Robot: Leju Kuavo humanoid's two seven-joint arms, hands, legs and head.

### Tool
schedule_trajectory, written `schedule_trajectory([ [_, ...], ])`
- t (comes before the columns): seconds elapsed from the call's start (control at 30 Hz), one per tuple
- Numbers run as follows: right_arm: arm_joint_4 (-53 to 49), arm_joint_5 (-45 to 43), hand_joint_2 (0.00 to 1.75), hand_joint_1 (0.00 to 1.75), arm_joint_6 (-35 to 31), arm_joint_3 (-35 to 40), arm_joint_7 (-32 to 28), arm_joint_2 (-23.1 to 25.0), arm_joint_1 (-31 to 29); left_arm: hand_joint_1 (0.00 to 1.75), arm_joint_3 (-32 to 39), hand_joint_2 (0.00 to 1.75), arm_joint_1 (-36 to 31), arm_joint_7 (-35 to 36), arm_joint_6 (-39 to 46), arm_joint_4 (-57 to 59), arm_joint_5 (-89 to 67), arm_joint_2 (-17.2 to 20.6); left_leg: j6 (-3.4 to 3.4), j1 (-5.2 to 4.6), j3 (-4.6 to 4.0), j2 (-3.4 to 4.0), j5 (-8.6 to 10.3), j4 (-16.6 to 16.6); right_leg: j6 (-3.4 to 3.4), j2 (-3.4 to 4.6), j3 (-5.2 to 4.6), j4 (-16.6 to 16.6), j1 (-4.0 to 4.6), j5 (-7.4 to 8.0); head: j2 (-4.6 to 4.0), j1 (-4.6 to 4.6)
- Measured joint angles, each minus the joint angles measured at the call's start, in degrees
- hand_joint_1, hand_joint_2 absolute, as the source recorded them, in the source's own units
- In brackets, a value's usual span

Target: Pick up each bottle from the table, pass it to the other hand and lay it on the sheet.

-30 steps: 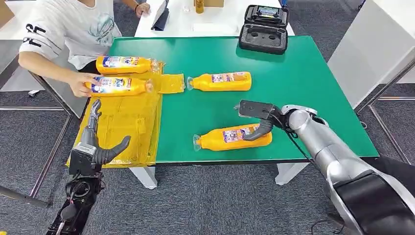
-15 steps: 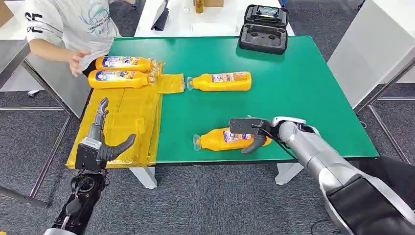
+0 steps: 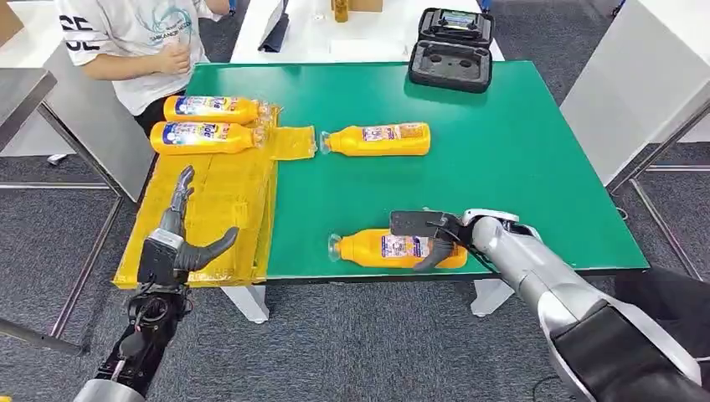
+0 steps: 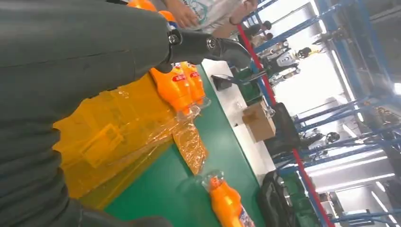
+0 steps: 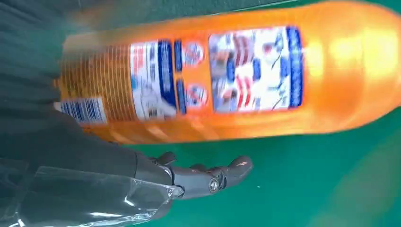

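An orange bottle point(image 3: 368, 249) point(image 5: 236, 80) lies on its side near the front edge of the green table point(image 3: 502, 142). My right hand point(image 3: 423, 233) rests over its label end with the palm against it; its fingers point(image 5: 208, 177) are stretched out, not wrapped around. My left hand point(image 3: 180, 243) hovers open over the front part of the yellow sheet point(image 3: 218, 201) point(image 4: 118, 137). On the sheet's far end lie two bottles point(image 3: 213, 109) point(image 3: 205, 136) point(image 4: 182, 85). Another bottle point(image 3: 377, 140) point(image 4: 229, 203) lies on the table beside the sheet's flap.
A person point(image 3: 142, 33) in a white shirt stands at the table's far left corner, hands drawn back to the chest. A black case point(image 3: 452, 50) lies open at the table's far edge. A white table point(image 3: 301, 38) stands behind. Grey carpet surrounds the table.
The person's hand left the bottles on the sheet and pulled back. My right hand came down nearer the front edge, the near bottle shifting with it. My left hand sank a little.
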Motion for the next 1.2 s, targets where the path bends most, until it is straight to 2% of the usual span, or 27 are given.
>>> schedule_trajectory([
  [1.2,2.16,0.85,1.75,0.00,-0.02,0.20,1.96,-1.46,0.73,0.00,-1.29,1.75,0.14,1.05,-0.79,0.72,0.83,-0.13,0.00,0.00,0.00,-0.01,0.00,0.00,0.00,-0.01,0.01,0.00,0.00,0.00,0.00,0.00],
])
